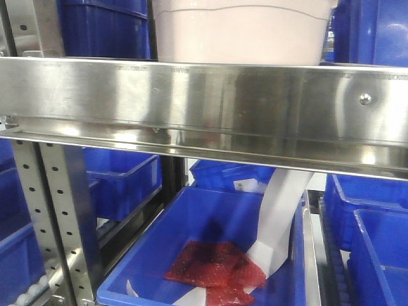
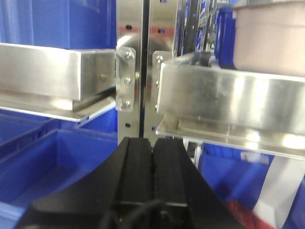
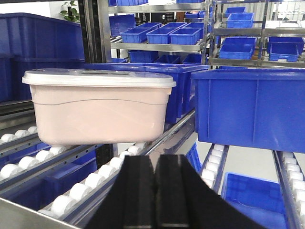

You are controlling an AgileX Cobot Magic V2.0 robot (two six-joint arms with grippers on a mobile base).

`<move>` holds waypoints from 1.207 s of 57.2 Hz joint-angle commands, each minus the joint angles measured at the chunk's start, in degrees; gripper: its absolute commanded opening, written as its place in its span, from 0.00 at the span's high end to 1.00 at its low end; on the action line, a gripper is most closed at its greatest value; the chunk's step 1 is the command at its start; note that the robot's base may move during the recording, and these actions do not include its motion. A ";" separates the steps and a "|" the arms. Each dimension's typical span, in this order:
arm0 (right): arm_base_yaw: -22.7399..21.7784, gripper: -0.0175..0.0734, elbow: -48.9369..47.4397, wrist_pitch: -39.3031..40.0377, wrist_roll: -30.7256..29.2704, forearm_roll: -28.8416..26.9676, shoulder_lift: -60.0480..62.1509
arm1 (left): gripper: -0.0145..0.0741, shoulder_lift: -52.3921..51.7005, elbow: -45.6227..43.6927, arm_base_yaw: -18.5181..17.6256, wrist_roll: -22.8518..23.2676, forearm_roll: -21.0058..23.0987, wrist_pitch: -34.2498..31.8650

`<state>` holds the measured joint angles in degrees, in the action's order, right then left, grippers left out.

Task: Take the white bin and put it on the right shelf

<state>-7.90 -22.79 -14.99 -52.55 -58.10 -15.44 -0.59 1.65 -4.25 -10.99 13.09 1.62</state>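
Observation:
The white bin (image 3: 97,112), pale pinkish-white with a flat white lid, sits on the white roller tracks of the steel shelf (image 1: 204,105), behind its broad front rail. Its lower body shows above the rail in the front view (image 1: 242,32) and at the upper right of the left wrist view (image 2: 269,40). My right gripper (image 3: 153,160) is shut and empty, in front of and below the bin's right end. My left gripper (image 2: 152,143) is shut and empty, facing the perforated posts (image 2: 129,71) left of the bin.
Blue bins (image 3: 252,107) stand on the rollers right of the white bin and behind it (image 3: 40,52). Below the rail a blue bin (image 1: 210,255) holds red packets (image 1: 213,264) and a white strip (image 1: 280,217). More racks of blue bins stand behind.

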 commanded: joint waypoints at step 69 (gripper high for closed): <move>-0.19 0.72 -1.08 2.75 41.30 45.49 -1.12 | 0.97 -0.61 0.46 -0.14 0.47 0.85 -5.95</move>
<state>-7.90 -22.36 -16.48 -23.36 -24.50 -15.56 -0.63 1.65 -4.25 -10.99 13.45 0.78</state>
